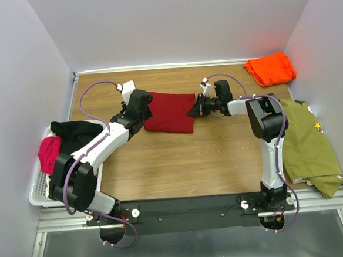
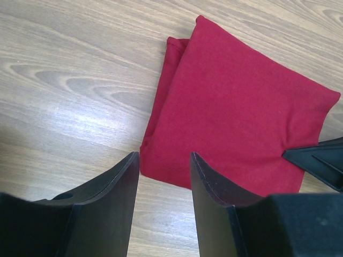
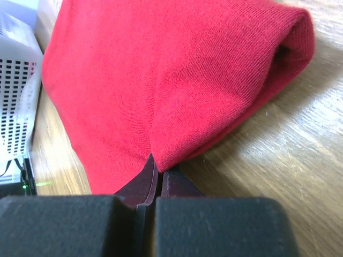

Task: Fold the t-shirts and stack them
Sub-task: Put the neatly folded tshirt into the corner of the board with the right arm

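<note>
Right gripper (image 1: pixel 192 112) — tight on t-shirt (image 1: pixel 170 111) (folded)

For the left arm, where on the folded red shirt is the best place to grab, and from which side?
Probably the left edge of the red shirt, coming in low from the left. It lies flat in stacked layers that show at that edge, just ahead of the open left gripper; the right gripper pinches the opposite edge.
</note>
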Motion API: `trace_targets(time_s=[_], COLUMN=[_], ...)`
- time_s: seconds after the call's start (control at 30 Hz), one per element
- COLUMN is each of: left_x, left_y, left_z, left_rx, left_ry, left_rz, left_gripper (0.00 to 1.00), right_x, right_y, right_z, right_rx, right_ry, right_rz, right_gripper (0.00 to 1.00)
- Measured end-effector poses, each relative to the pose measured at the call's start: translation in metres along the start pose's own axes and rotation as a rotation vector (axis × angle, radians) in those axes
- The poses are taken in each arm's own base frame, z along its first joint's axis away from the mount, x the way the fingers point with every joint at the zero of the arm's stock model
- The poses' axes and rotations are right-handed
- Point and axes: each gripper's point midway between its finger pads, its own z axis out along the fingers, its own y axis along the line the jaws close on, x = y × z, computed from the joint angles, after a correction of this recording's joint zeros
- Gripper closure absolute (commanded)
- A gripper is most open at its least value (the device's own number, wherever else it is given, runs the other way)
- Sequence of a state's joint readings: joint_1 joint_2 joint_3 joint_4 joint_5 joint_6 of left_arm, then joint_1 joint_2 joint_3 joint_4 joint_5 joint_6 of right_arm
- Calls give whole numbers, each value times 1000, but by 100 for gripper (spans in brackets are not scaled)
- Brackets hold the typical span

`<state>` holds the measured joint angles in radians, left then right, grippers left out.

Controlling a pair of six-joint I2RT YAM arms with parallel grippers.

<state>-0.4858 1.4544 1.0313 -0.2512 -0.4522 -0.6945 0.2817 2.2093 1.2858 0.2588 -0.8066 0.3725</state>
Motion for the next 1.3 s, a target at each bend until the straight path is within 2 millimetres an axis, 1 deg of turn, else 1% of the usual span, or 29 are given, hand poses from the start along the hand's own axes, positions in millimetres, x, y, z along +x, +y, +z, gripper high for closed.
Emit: trace_targets(time_s=[0.17, 0.27, 0.37, 0.47, 0.5, 0.57, 0.67, 0.7, 0.73, 0.77, 0.8, 0.9, 1.0, 1.1, 1.23, 1.3], left_x=[0, 0, 0, 0, 0, -1, -1, -1, -1, -1, -1, -1, -1, -2, -2, -1], left_y=[0, 0, 0, 0, 0, 0, 0, 0, 0, 0, 0, 0, 0, -1, -3, -4], left_z=[0, 0, 0, 0, 0, 0, 0, 0, 0, 0, 0, 0, 0, 0, 4, 7], left_rx=[0, 0, 0, 0, 0, 1, 1, 1, 1, 1, 1, 1, 2, 3, 1, -1], left_ry=[0, 0, 0, -1, -1, -1, -1, -2, -2, -2, -2, -2, -3, -4, 0, 3], left_rz=[1, 3, 3, 3, 3, 3, 6, 7, 8, 8, 9, 9, 9, 9, 13, 15], left_gripper=[48, 49, 48, 48, 48, 49, 49, 49, 49, 49, 49, 49, 49, 49, 49, 49], right_x=[-2, -6, -11, -18, -24, -32, -46, -51, -59, -62, -70, -89, -115, -143, -180, -192], right_y=[-1, -6, -15, -29, -36, -45, -62, -69, -79, -82, -91, -106, -113, -113, -112, -117], right_z=[-5, -10, -21, -33, -40, -50, -71, -79, -92, -96, -111, -140, -166, -187, -207, -219], right_rx=[45, 132, 253, 374, 435, 505, 622, 664, 726, 745, 802, 908, 1003, 1068, 1124, 1152], right_ry=[3, -6, -17, -28, -37, -49, -66, -74, -85, -87, -97, -119, -148, -183, -246, -269], right_rz=[6, 0, -7, -14, -23, -39, -62, -72, -86, -92, -104, -138, -198, -250, -293, -292], right_gripper=[99, 99, 99, 99, 99, 99, 99, 99, 99, 99, 99, 99, 99, 99, 99, 99])
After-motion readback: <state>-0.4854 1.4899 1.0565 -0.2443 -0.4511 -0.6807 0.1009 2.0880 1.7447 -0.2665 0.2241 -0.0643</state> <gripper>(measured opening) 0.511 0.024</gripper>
